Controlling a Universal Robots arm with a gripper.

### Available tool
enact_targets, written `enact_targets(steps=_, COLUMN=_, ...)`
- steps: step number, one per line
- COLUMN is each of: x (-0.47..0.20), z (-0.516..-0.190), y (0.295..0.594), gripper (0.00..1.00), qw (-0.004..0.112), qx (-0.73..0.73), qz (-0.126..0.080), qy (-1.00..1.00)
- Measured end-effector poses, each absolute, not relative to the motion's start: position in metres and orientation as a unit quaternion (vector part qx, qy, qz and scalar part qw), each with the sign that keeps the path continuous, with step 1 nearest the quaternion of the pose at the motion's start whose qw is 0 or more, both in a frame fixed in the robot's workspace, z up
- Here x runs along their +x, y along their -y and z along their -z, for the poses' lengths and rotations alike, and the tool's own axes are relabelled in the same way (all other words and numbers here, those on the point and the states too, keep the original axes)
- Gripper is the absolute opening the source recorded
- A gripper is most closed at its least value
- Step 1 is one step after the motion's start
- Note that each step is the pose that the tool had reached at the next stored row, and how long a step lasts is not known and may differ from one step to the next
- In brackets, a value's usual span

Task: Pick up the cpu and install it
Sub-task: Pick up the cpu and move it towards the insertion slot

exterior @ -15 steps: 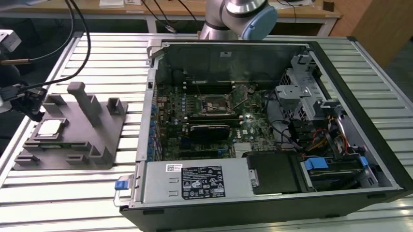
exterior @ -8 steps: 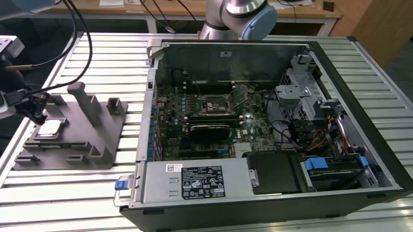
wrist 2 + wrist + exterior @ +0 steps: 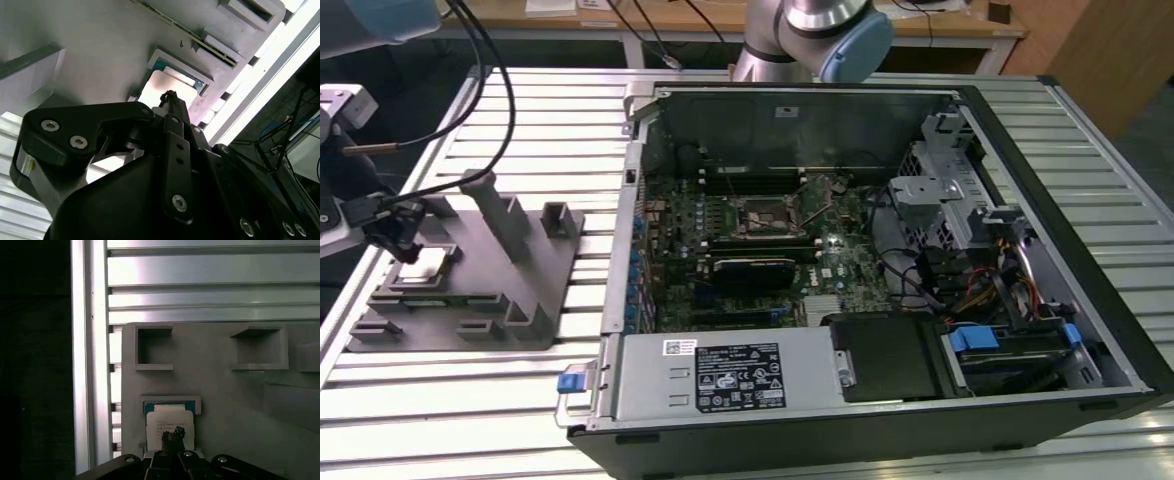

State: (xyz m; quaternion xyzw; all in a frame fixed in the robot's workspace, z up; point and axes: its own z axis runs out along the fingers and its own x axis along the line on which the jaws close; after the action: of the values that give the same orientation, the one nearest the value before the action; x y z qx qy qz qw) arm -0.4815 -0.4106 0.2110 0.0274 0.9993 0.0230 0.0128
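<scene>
Claw (image 3: 173, 434), nearest my wrist cameras, has tips drawn together, holding nothing, poised over the cpu (image 3: 159, 422) seated in the grey fixture (image 3: 225, 390). I judge it light, rigid, fragile; grip by opposite edges.
</scene>
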Motion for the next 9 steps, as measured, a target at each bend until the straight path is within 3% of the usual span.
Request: enact_targets(steps=9, x=-0.4815, z=-0.2014, y=0.4081, gripper=0.11, qw=0.013, qx=0.023, qz=-0.023, qy=-0.999)
